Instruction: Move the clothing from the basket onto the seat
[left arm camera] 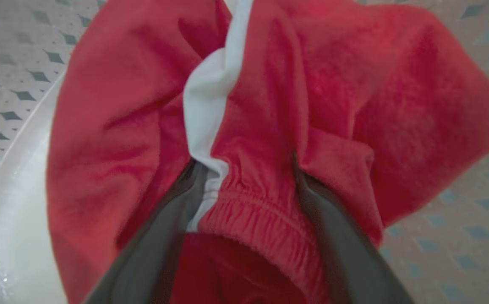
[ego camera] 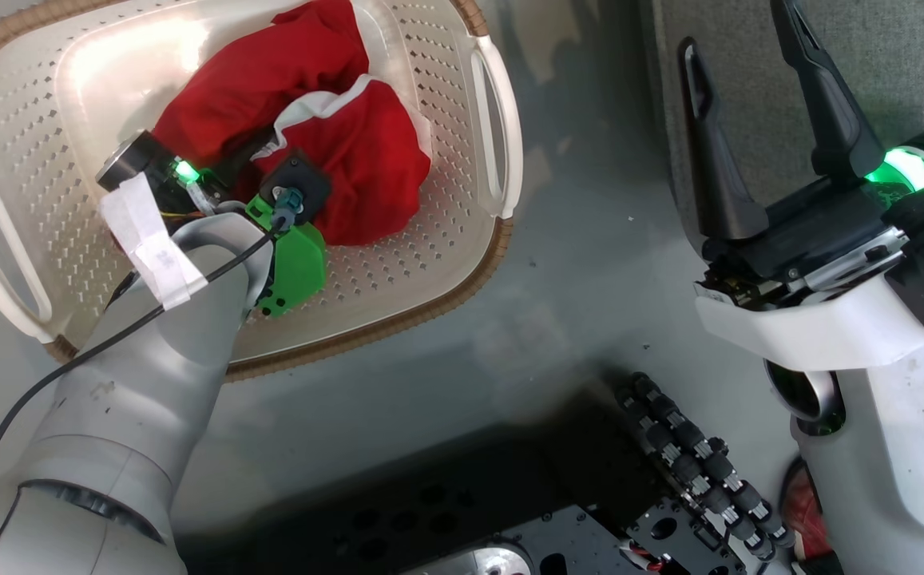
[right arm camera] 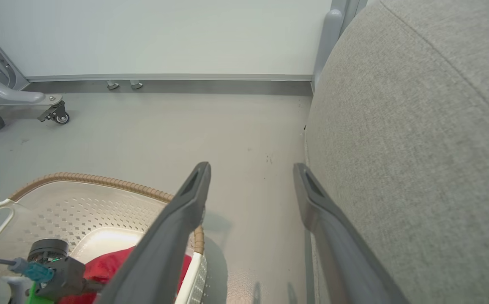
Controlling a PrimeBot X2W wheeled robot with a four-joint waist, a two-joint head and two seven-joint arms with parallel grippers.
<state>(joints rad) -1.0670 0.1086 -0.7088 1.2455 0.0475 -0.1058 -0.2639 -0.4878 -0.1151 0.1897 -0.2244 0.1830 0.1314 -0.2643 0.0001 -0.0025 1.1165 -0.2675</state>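
At the left of the head view the basket (ego camera: 398, 319) stands on the grey floor (ego camera: 589, 239), its brown rim all around and a white handle on each short side. The clothing (ego camera: 366, 160) lies inside it as one red heap with white trim, toward the far right part of the basket, and I cannot tell where one garment ends and the other begins. The pale left arm reaches from the near left into the basket, and its wrist with a green part sits on top of the heap. In the left wrist view the left gripper (left arm camera: 244, 169) is pushed into the red cloth. Its two dark fingers (left arm camera: 159, 236) stand on both sides of a gathered elastic band with a white stripe beside it, and they are closing on this bunch between them, the tips being hidden in the folds. The perforated wall of the basket is seen behind the cloth. Further right there is bare floor between the basket and the seat. The right gripper (ego camera: 737, 32) is held over the left edge of the seat (ego camera: 893, 56), well apart from the basket, with its fingers (ego camera: 717, 160) spread wide and nothing between them. The seat itself is at the far right, light grey fabric, and no red cloth lies on the part of it that is seen.
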